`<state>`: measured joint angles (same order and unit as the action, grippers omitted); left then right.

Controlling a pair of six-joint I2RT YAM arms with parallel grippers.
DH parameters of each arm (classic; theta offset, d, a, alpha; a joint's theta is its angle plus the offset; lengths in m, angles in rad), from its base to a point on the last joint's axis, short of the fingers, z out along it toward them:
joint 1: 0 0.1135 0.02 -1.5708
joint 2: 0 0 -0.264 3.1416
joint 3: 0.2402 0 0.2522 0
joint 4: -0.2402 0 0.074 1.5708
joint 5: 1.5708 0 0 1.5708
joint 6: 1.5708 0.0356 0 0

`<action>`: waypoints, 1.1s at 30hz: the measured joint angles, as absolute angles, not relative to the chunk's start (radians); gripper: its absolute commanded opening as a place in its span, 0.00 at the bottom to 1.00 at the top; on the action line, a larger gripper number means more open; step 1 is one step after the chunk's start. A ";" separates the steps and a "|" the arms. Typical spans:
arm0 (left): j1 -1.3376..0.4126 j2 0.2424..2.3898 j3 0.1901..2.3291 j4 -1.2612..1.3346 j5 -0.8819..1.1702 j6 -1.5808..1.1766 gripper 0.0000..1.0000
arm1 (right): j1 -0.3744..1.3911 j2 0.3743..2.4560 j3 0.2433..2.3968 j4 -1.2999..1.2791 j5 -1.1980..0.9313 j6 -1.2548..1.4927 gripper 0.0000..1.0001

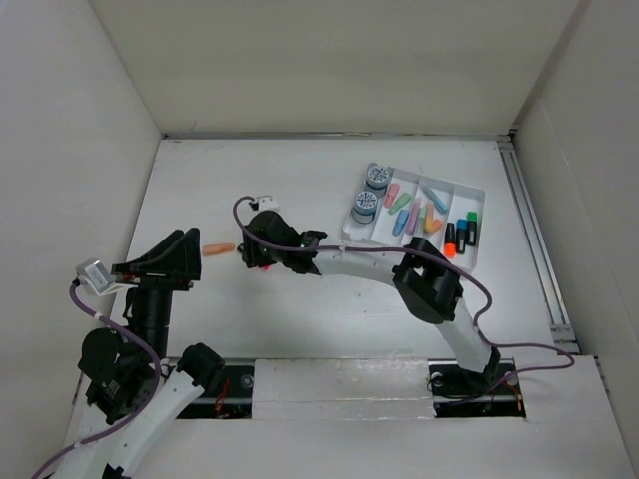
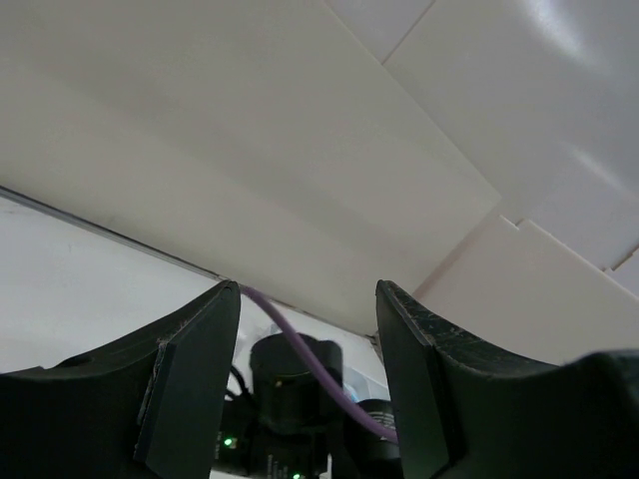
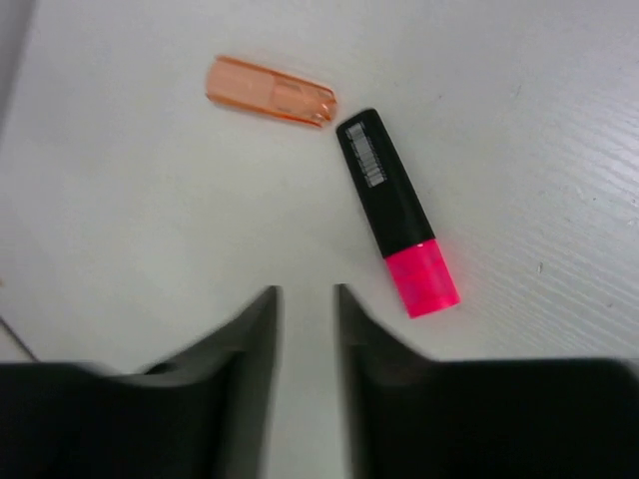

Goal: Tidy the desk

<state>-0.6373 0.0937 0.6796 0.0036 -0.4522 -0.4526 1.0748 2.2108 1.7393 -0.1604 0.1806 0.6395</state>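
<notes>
This is looking like a robotics lab cell rather than anyone's office. Plain white walls [image 1: 329, 60] are boxing in the desk [image 1: 300, 180] on three sides, and a metal rail [image 1: 534, 230] is running along its right edge. The left arm [image 1: 150, 314] and the right arm [image 1: 359, 264] are sitting bolted at the near edge, purple cables [image 1: 237, 208] trailing off them. Only stationery is lying around: a compartmented tray [image 1: 479, 193] holding highlighters [image 1: 451, 239], and a pink highlighter [image 3: 399, 225] beside a loose orange cap [image 3: 270, 90].

The desk [image 3: 529, 130] looks matte, the cap [image 3: 270, 92] translucent plastic, the highlighter [image 3: 394, 220] smooth plastic.
</notes>
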 measured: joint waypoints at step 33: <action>-0.637 0.093 0.680 0.004 -0.451 -0.453 0.53 | 1.122 2.450 1.992 -0.313 0.585 0.471 0.14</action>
<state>-0.6373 0.0929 0.6796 0.0036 -0.4515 -0.4526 1.1217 2.4504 1.9919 -0.3130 0.5854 0.4709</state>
